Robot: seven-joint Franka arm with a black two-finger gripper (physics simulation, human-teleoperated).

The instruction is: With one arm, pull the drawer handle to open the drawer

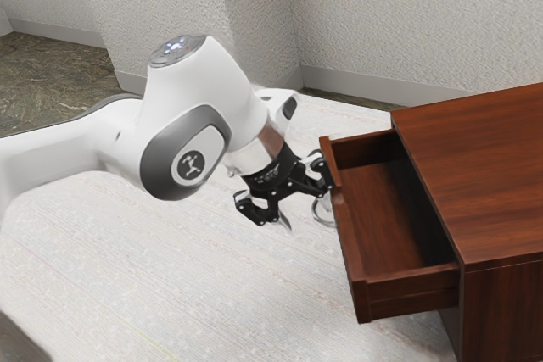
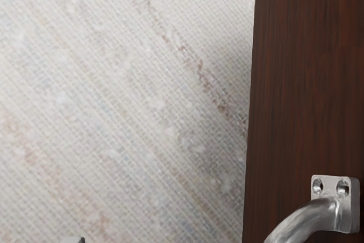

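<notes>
Walls of textured white, pale woven surface; white emblem on arm joint; gripper near drawer handle, jaws' spread unclear.

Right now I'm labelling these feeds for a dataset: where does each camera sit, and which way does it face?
Exterior view: raised at the arm's side, looking down across the carpet at the cabinet and its open drawer; the white arm and black gripper show.
Wrist view: on the hand, facing the drawer's front, with the handle and the carpet beyond.
Shared: the drawer's front, the handle, the carpet.
</notes>
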